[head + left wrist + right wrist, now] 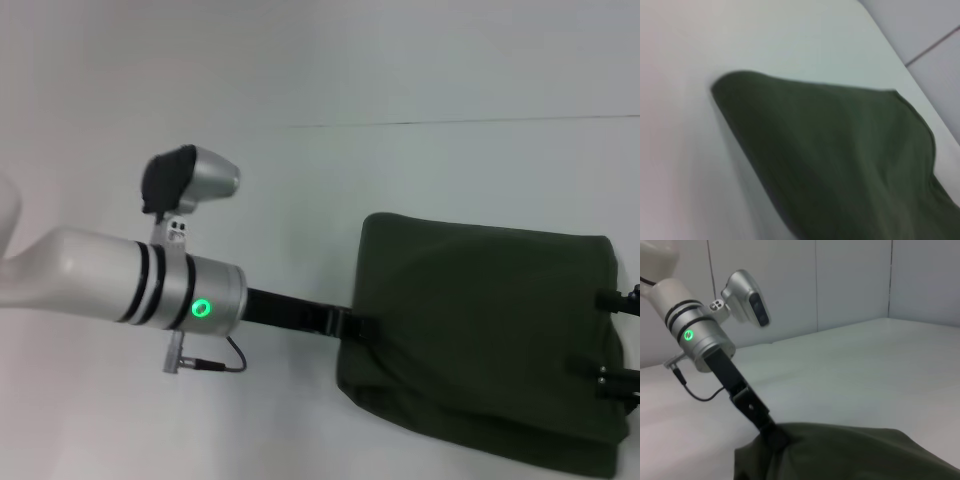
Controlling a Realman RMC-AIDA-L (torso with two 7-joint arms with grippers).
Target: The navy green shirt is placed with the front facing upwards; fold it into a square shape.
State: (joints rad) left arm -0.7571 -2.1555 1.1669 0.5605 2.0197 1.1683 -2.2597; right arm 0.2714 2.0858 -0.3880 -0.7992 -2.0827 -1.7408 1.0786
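Observation:
The navy green shirt lies on the white table as a folded, roughly square dark olive bundle at the right front. No lettering or collar shows. My left gripper reaches in from the left and is shut on the shirt's left edge, where the cloth bunches up around it; the right wrist view shows the same hold. The shirt fills the middle and lower right of the left wrist view and the bottom of the right wrist view. My right gripper sits at the shirt's right edge with its two black fingers spread apart over the cloth.
The white table stretches bare to the left and behind the shirt, with a thin seam line across it farther back. The left wrist view shows the table's edge and the pale wall panels beyond it.

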